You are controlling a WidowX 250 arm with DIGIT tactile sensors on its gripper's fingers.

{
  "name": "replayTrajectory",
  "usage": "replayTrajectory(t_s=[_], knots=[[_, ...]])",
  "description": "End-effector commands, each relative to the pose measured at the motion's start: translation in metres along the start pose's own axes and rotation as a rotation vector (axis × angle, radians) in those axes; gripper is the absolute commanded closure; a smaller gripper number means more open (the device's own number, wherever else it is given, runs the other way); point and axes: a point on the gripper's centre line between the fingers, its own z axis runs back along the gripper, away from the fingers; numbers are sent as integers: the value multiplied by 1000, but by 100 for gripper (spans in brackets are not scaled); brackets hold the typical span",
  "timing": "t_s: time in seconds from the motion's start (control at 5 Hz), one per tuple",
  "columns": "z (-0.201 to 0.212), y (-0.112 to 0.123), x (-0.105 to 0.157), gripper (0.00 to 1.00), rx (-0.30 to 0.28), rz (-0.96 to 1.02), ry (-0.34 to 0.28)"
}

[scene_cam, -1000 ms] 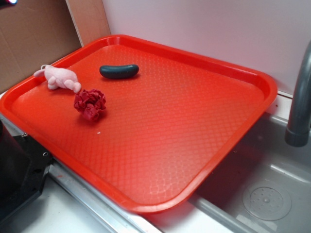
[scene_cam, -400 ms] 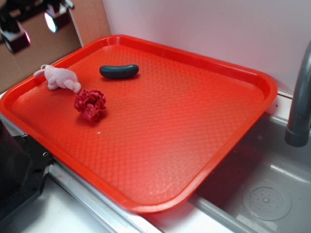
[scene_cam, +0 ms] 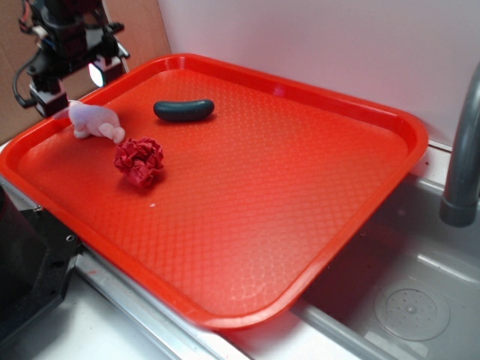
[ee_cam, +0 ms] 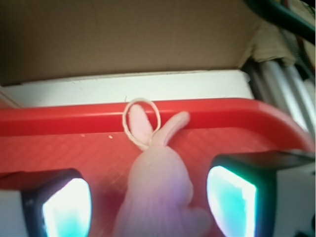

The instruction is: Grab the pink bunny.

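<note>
The pink bunny (scene_cam: 96,120) lies at the left end of the red tray (scene_cam: 247,180), ears toward the rim. My gripper (scene_cam: 73,82) hangs open right over it. In the wrist view the bunny (ee_cam: 157,192) sits between the two glowing pads (ee_cam: 66,210), with a gap on each side and no contact that I can see. A thin loop circles one ear (ee_cam: 140,121). The lower part of the bunny is cut off by the frame edge.
A dark red ruffled wad (scene_cam: 139,160) lies just right of the bunny and a dark green sausage shape (scene_cam: 184,110) behind it. A brown cardboard wall (scene_cam: 45,45) stands close behind the tray's left rim. A sink (scene_cam: 405,292) and grey faucet (scene_cam: 463,165) are at right.
The gripper has come down from the top left corner to just above the bunny. The bunny, wad and green shape have stayed where they were.
</note>
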Motion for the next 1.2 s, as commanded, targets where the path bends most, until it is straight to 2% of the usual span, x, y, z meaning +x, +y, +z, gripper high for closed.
replayTrajectory(t_s=[0.0,0.2,0.4,0.6,0.8,1.0], knots=[[-20,-1,4,100,-6,10,-19],[-21,-4,0,100,-17,14,-20],[-7,-8,3,100,-42,-61,-6],[20,-14,9,100,-84,-211,38],[47,-21,12,100,-117,-450,92],[81,-25,-7,100,-217,-679,144]])
